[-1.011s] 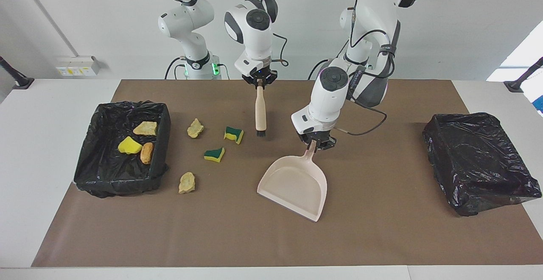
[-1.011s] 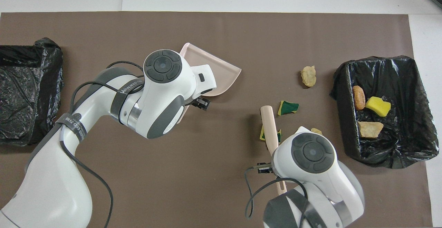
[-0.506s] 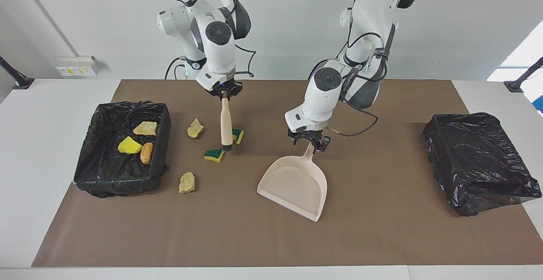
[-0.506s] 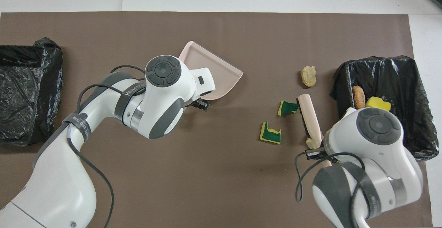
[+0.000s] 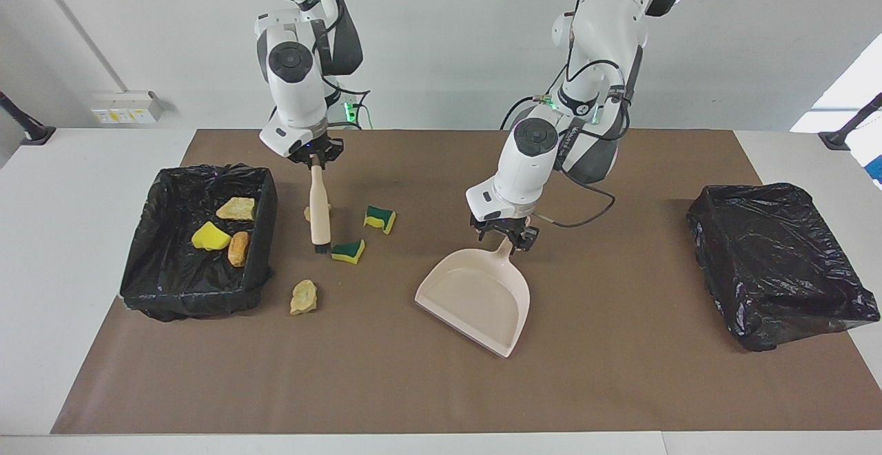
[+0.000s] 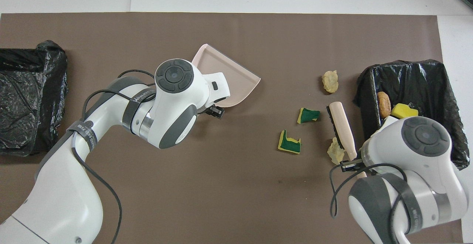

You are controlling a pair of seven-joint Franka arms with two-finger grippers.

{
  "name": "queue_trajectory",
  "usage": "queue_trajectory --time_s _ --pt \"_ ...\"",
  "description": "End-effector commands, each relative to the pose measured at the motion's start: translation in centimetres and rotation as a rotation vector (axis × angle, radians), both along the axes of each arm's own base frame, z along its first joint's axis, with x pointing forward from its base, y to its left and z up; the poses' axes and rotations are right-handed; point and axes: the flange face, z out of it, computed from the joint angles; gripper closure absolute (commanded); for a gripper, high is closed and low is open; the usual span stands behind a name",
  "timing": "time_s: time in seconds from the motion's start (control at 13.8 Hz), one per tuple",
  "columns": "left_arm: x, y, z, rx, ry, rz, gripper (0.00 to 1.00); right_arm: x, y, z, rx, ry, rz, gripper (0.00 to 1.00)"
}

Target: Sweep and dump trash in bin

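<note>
Facing view: right gripper (image 5: 315,159) with jaws clamped on the handle top of the brush (image 5: 319,212), bristles down just beside a green-and-yellow sponge chunk (image 5: 348,251); another sponge chunk (image 5: 380,218) near, one beige wad (image 5: 304,296) on the desk (image 5: 620,372) below the bristles, a second wad mostly hidden by the handle. Left gripper (image 5: 506,231) with jaws closed on the dustpan (image 5: 475,300) handle, pan resting on the desk. Three more pieces in the lined bin (image 5: 158,234) beside the right jaws. Overhead view: brush (image 6: 342,129) between bin (image 6: 436,74) and sponge chunks (image 6: 308,115), wad (image 6: 335,151) touching the handle; dustpan (image 6: 229,79) ahead of the left jaws.
</note>
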Motion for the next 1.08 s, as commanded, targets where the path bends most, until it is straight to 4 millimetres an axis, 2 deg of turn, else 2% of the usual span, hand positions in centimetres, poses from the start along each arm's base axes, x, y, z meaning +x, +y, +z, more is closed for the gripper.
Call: queue_trajectory --time_s 0.0,0.14,0.29,0.65,0.72,0.79,0.87,0.94,1.01 --pt "0.5 1.1 0.2 0.025 -0.03 -0.091 0.06 -2.2 -2.7 -0.3 -0.011 -0.033 -0.029 1.0" --pt "0.8 1.2 0.3 0.049 -0.052 -0.194 0.0 -3.0 -3.1 -0.9 -0.009 -0.026 -0.066 1.0" --pt "0.8 1.1 0.1 0.054 -0.06 -0.339 0.0 -3.3 -2.9 -1.0 -0.017 -0.023 -0.119 1.0" --pt "0.3 0.6 -0.7 0.051 -0.051 -0.361 0.0 -3.7 -0.3 -3.1 0.001 -0.002 -0.232 1.0" --pt "0.3 0.6 -1.0 0.051 -0.046 -0.359 0.06 -3.4 0.1 -3.9 0.008 0.009 -0.254 1.0" --pt "0.4 0.6 -1.0 0.052 -0.048 -0.358 0.27 -3.2 1.3 -4.3 0.007 0.001 -0.255 1.0" --pt "0.3 0.6 -1.0 0.053 -0.046 -0.36 0.59 -3.0 2.8 -4.3 0.003 -0.01 -0.271 1.0" --pt "0.2 0.7 -1.3 0.056 -0.038 -0.36 0.73 -2.5 4.7 -4.0 0.013 -0.023 -0.299 1.0" --pt "-0.1 0.7 -1.6 0.063 -0.028 -0.365 0.74 -1.4 6.4 -3.6 0.03 -0.032 -0.327 1.0"
